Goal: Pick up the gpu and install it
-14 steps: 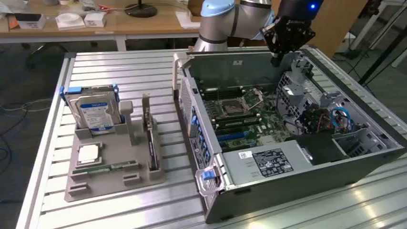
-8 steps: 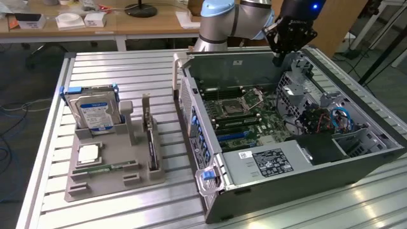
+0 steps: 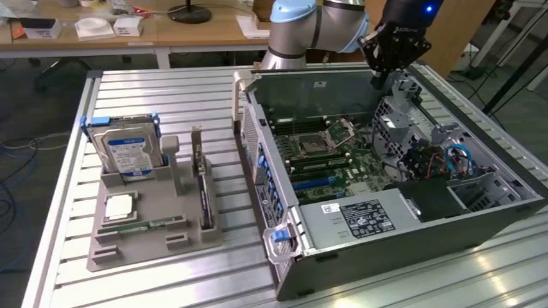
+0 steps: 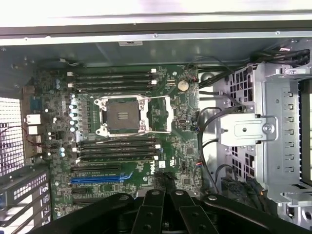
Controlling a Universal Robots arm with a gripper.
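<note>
Above the case (image 3: 385,256) the gripper (image 3: 376,81) hangs closed, empty; the exterior view adds the gpu (image 3: 205,202) upright in a holder (image 3: 154,242).

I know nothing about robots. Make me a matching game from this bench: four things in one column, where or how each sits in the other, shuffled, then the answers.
Things
1. silver hard drive with a blue-white label
2. gpu, a thin green-and-black card
3. black robot gripper
4. long blue slot on the green motherboard

Places or states
A. inside the open computer case, nothing plugged in
B. shut and empty, above the case
C. upright at one end of the grey holder
D. on its edge in the holder, on the side facing the case

Pairs: 1-C, 2-D, 3-B, 4-A
</note>
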